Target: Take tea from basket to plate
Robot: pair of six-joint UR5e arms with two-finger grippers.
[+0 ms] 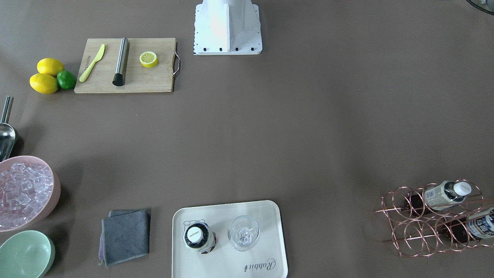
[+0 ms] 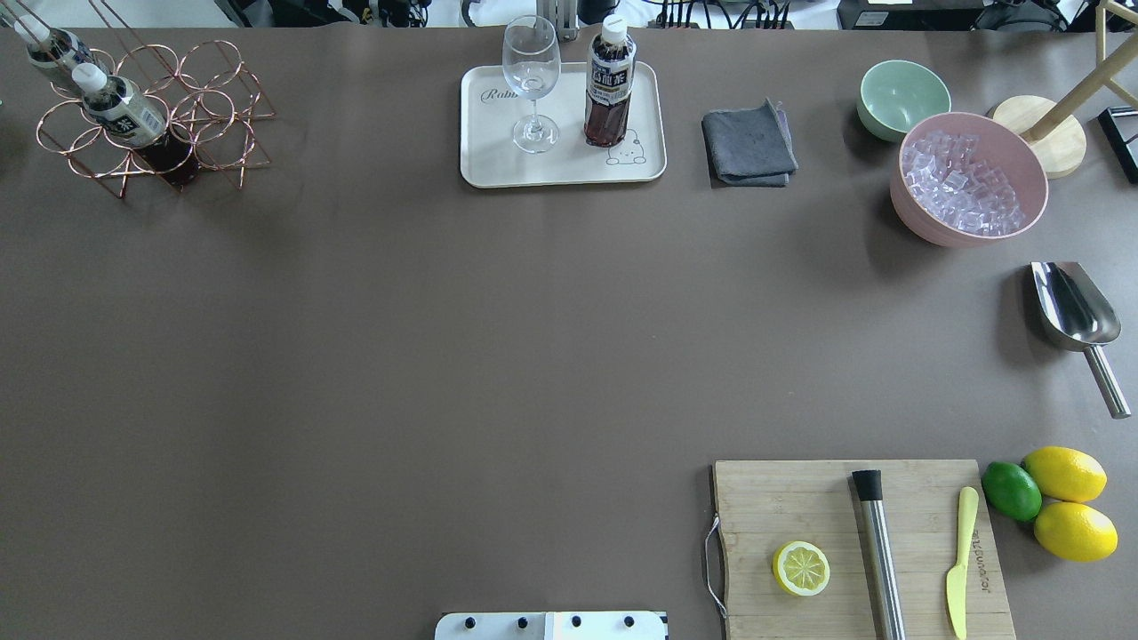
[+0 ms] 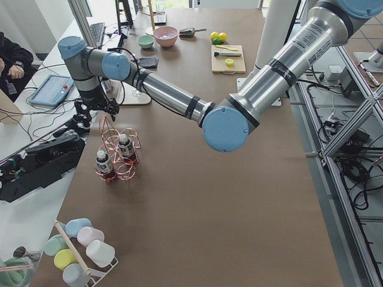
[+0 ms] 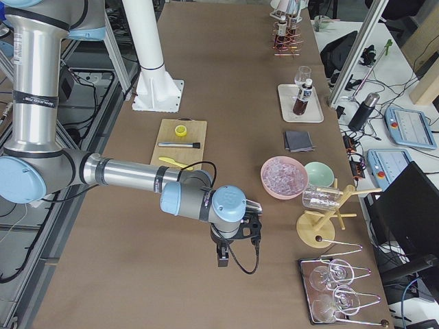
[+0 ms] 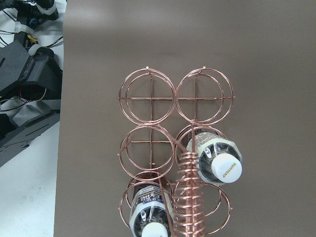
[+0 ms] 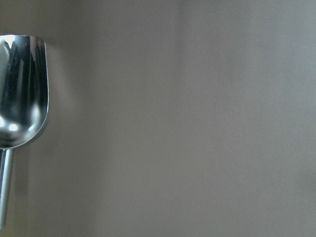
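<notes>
fingers on the left gripper (image 3: 96, 107) show only in the side view, but they are spread wide. the same goes for the right gripper (image 4: 223, 258), which hangs near the table's right end above a steel scoop (image 6: 22, 94).

one tea (image 2: 609, 89) already stands upright on the plate (image 2: 498, 169) at the middle of the far edge, just beside a wine glass (image 2: 532, 80). the left gripper hovers over the basket (image 5: 148, 97) by the far left corner, where two more bottles (image 5: 219, 165) sit in the cells.

by my reading, either the move is done or another pick is being lined up. for a pick, come straight down on a white cap, clear of the coiled handle (image 5: 190, 197) that rises between the bottles. lift vertically so the ring does not drag the light basket. on the plate, the glass is what could tip.
</notes>
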